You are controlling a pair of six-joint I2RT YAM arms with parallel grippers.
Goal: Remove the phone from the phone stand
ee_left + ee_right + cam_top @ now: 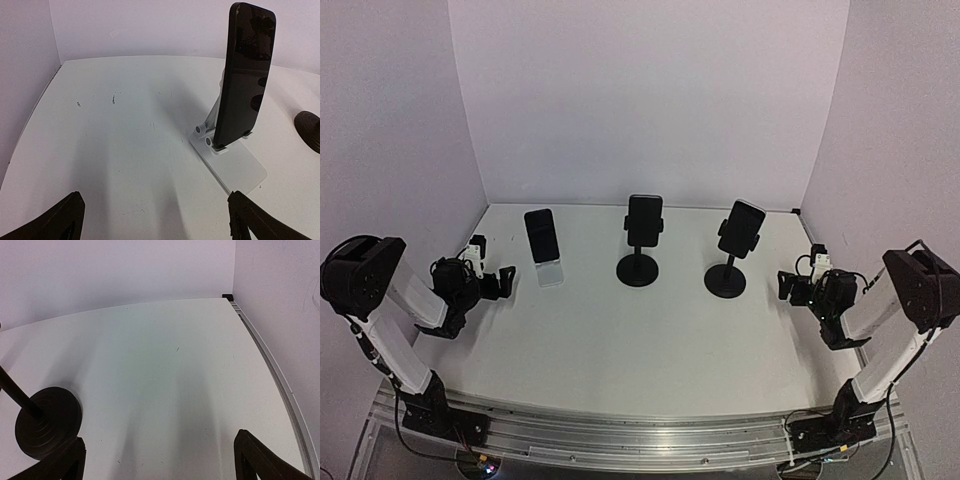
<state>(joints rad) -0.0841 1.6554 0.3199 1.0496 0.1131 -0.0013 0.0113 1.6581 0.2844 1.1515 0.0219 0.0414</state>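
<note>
Finds leftmost phone (pixel 245 75) leaning near-upright on its stand (pixel 235 167), ahead-right of nearer left gripper (pixel 155 200), spread wide and empty; right gripper (pixel 160 440) likewise spread, empty.

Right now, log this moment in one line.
left tool: open, empty | right tool: open, empty | left phone, middle phone, right phone: all mounted | contact: none

The white desk (pixel 620 340) carries three phone stands in a row toward its far edge: a white folding stand (pixel 550 274) at left, a middle black stand (pixel 637 270) with a round base, and a right black stand (pixel 725 281) of the same kind.
</note>
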